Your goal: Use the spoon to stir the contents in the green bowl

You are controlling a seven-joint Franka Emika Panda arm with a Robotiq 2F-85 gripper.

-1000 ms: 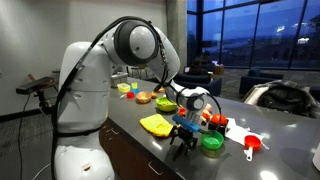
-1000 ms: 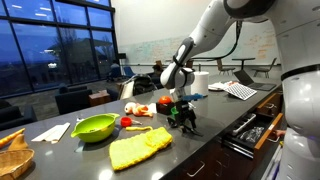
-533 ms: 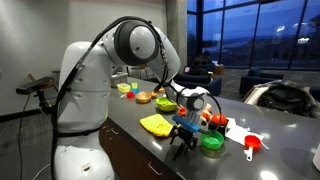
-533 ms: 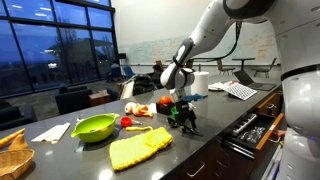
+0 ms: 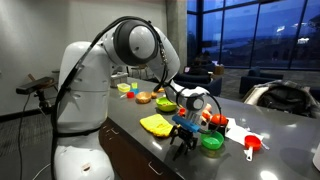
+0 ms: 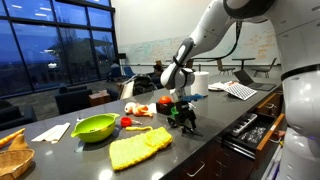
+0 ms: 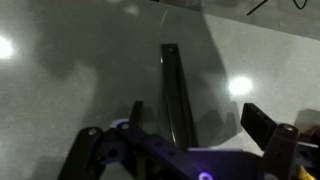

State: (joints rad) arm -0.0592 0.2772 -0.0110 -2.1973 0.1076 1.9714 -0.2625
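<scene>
gripper: the black two-finger gripper (image 7: pixel 195 118) is low over the grey table top (image 7: pixel 60 90). its fingers stand wide apart in the wrist view, and nothing is clamped.
spoon: a slim dark grey-black spoon (image 7: pixel 176 95) is seen lying flat on the table between the two fingers, nearer to the finger at the left of the wrist picture. contact with either finger cannot be told.
hidden part of spoon: only the long handle and its squared end are shown. the oval bowl end is covered by the gripper body at the bottom edge of the picture.
spoon in exterior views: it is not made out. the place is covered by the gripper (image 5: pixel 181 148) (image 6: pixel 185 126) and its shadow.
green bowl: the small round bright green plastic bowl (image 5: pixel 211 143) is seen just beside the gripper in an exterior view. its contents are too small to be told. from the opposite side it is blocked by the gripper.
yellow cloth: a crumpled yellow cloth (image 5: pixel 155 124) (image 6: pixel 138 149) lies near the gripper, apart from it.
lime bowl: a paler lime-yellow bowl (image 5: pixel 165 103) (image 6: pixel 94 127) stands well apart from the green bowl.
measuring cup: a red-orange handled cup (image 5: pixel 252 145) lies beyond the green bowl. its details are blurred.
</scene>
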